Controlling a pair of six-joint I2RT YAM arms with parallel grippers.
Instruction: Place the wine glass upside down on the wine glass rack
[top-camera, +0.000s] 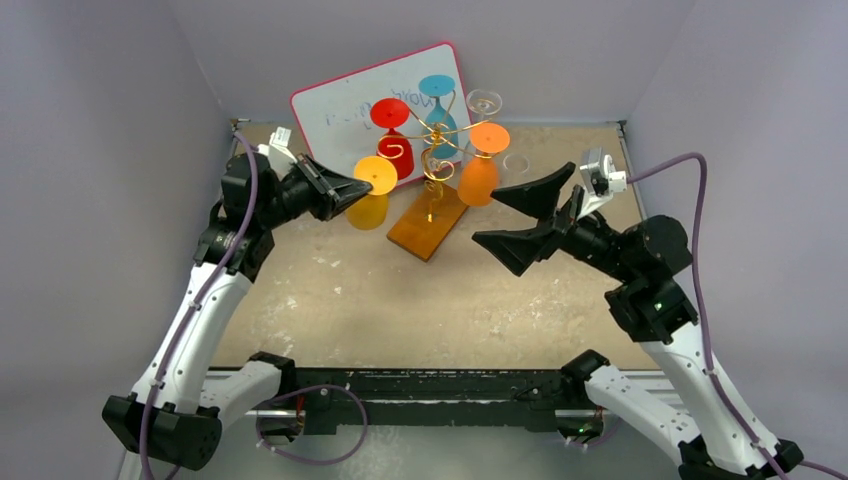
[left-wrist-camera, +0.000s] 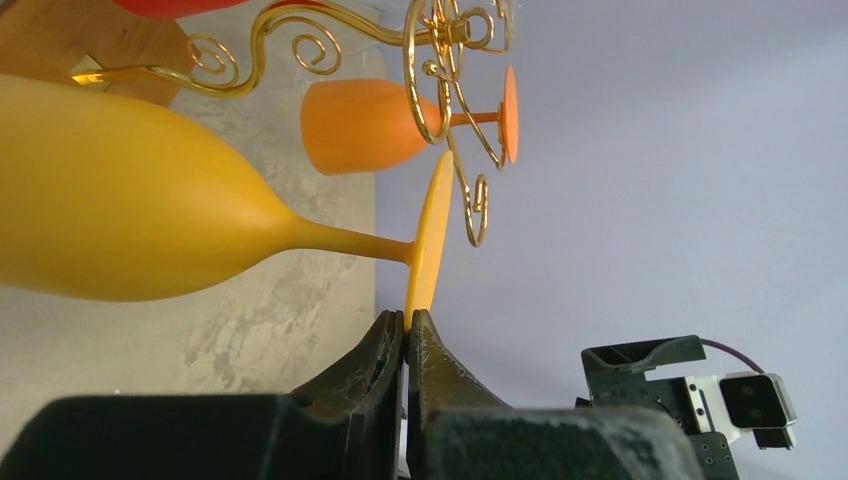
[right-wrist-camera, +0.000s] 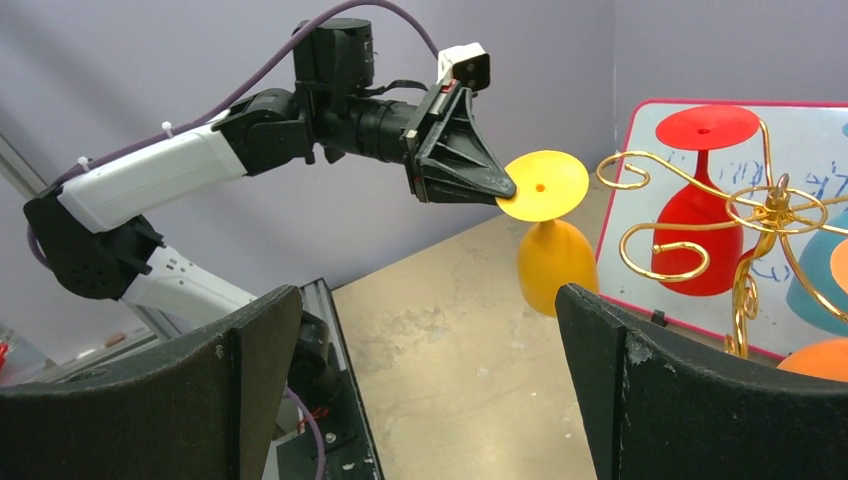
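Note:
The yellow wine glass (top-camera: 370, 205) hangs upside down, bowl down and round foot up. My left gripper (top-camera: 352, 190) is shut on the rim of its foot; the left wrist view shows the grip (left-wrist-camera: 405, 320) on the glass (left-wrist-camera: 130, 200). The gold wire rack (top-camera: 437, 150) on its orange-brown wooden base (top-camera: 428, 222) stands just right of the glass. In the right wrist view the glass (right-wrist-camera: 545, 262) is apart from the nearest scroll arm (right-wrist-camera: 622, 170). My right gripper (top-camera: 487, 217) is open and empty, right of the rack's base, and shows open in its own view (right-wrist-camera: 428, 300).
Red (top-camera: 392, 130), blue (top-camera: 438, 100), orange (top-camera: 482, 160) and clear (top-camera: 485, 103) glasses hang upside down on the rack. A pink-framed whiteboard (top-camera: 335, 115) leans on the back wall behind it. Grey walls close in the table on the left, back and right.

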